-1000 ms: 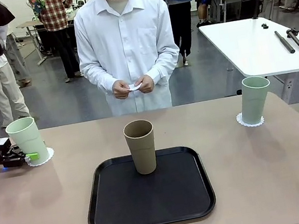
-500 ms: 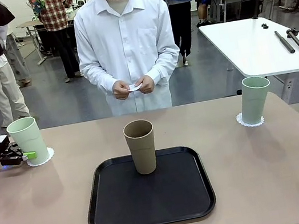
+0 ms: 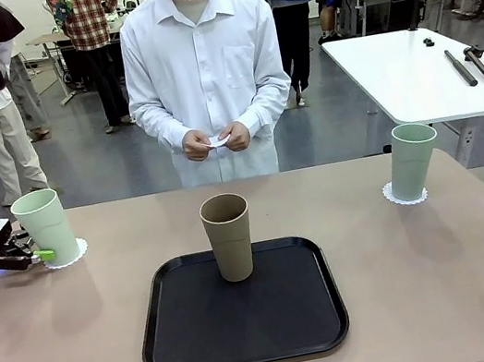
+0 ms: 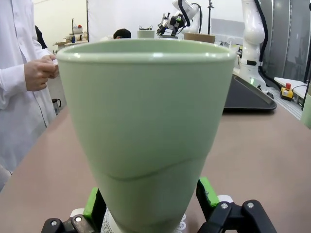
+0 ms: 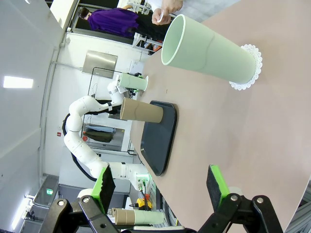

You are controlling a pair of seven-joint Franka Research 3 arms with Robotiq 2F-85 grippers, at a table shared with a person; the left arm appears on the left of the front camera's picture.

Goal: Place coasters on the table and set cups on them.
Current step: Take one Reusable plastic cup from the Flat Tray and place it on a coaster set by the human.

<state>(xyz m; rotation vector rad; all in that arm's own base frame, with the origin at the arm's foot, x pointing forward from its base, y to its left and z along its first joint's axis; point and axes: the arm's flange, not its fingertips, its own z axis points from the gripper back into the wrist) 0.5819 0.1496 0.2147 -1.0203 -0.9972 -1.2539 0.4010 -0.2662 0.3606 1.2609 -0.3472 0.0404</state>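
Two-thirds done, yet risks dragging left mint cup (image 3: 43,223) off its coaster (image 3: 77,252) when backing away left gripper (image 3: 38,257), fingers (image 4: 208,191) spread close on both sides.

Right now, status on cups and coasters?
Left jaws open astride left mint cup, on its coaster. Right jaws open, off right mint cup, also on a coaster. Brown cup on tray; nothing blocking.

No legible text, no labels, brands, numbers or signs readable anywhere

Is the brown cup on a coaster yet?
Not yet: the brown cup stands upright directly on the black tray.
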